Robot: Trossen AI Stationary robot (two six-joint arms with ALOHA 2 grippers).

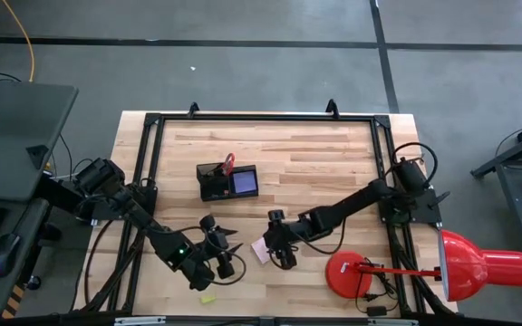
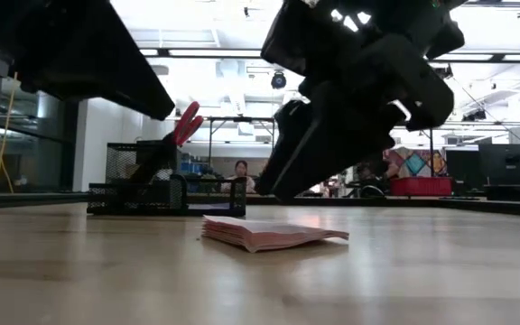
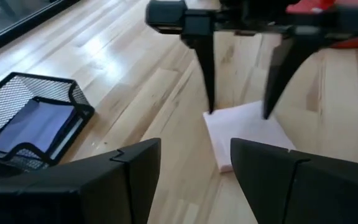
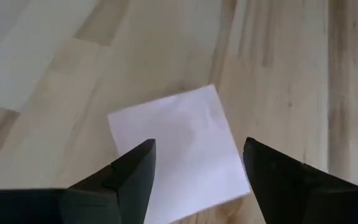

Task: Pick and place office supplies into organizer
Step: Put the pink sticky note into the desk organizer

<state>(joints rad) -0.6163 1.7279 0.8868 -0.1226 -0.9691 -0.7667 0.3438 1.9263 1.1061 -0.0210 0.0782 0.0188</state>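
From above, we have the right gripper (image 1: pixel 277 256) hanging over the pink note pad (image 1: pixel 261 249) near the front middle of the table (image 1: pixel 333 154), jaws apart with nothing in them; the pad lies flat on the wood, not lifted. Left gripper (image 1: pixel 232 243) sits just to the pad's left, aimed at it, probably staged to help or wait. The organizer (image 1: pixel 227 182) stands well apart, further back, already holding the red-handled scissors (image 1: pixel 228 164) upright and the blue-purple pad (image 1: pixel 244 182) in its right bay. A small yellow piece (image 1: pixel 208 298) lies by the front edge, a red lamp (image 1: pixel 424 269) at the right corner. At table level, pink pad (image 2: pixel 269 234) is flat, sheets slightly fanned, gripper fingers (image 2: pixel 310 149) above it without contact; organizer (image 2: pixel 165 185) behind, people far back in the room. Left wrist: our own fingers (image 3: pixel 135 171) half spread, empty; the right arm's two fingertips (image 3: pixel 207 74) straddle the pad (image 3: pixel 247 134). Right wrist: pad (image 4: pixel 179 146) centred between spread fingers (image 4: pixel 135 174), turned diagonally, so we'd judge the grab needs edges, not corners.
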